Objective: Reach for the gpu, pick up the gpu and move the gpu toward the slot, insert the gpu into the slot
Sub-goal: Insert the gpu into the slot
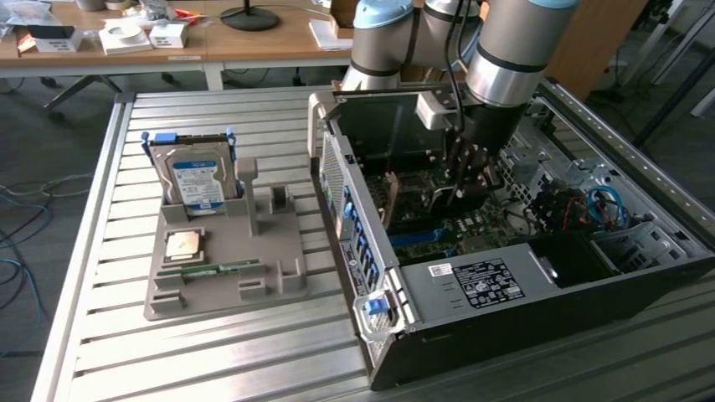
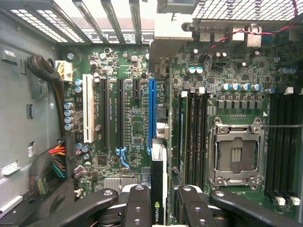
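Observation:
My gripper (image 1: 464,186) reaches down into the open computer case (image 1: 369,251) and is shut on the gpu (image 1: 450,201). In the wrist view the gpu (image 2: 158,165) shows edge-on between my two black fingers (image 2: 137,203), its pale metal bracket (image 2: 165,35) well short of the case's rear grille. The card hangs over the green motherboard (image 2: 137,127), right beside a blue connector strip (image 2: 151,111). Long black slots (image 2: 120,113) lie parallel on the other side of that blue strip. I cannot tell whether the card's lower edge touches the board.
The silver CPU socket (image 2: 235,153) and black memory slots (image 2: 196,132) lie beside the card. Cable bundles (image 2: 52,163) run along the case wall. Outside the case, a grey holder (image 1: 223,268) carries a blue-labelled hard drive (image 1: 199,180), a CPU (image 1: 184,244) and a memory stick (image 1: 213,270).

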Robot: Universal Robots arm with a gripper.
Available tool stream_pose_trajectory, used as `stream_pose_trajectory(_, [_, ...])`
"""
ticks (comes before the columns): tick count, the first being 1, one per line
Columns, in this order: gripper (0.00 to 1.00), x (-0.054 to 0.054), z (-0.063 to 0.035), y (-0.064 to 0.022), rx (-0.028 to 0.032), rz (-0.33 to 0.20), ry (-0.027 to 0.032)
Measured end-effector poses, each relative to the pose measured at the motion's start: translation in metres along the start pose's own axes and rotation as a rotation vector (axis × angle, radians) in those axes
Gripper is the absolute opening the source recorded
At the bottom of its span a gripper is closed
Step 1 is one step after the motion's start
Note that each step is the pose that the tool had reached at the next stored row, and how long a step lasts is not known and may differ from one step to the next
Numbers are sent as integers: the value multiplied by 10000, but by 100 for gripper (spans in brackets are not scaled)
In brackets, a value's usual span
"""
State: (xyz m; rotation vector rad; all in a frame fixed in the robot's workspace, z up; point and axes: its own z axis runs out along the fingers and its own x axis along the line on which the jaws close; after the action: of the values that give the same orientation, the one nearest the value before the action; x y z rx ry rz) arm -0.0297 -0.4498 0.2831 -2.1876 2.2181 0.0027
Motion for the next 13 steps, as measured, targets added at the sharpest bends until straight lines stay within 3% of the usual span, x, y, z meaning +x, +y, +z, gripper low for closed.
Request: stream_pose_trajectory(13, [27, 1, 25, 1, 0, 0, 1])
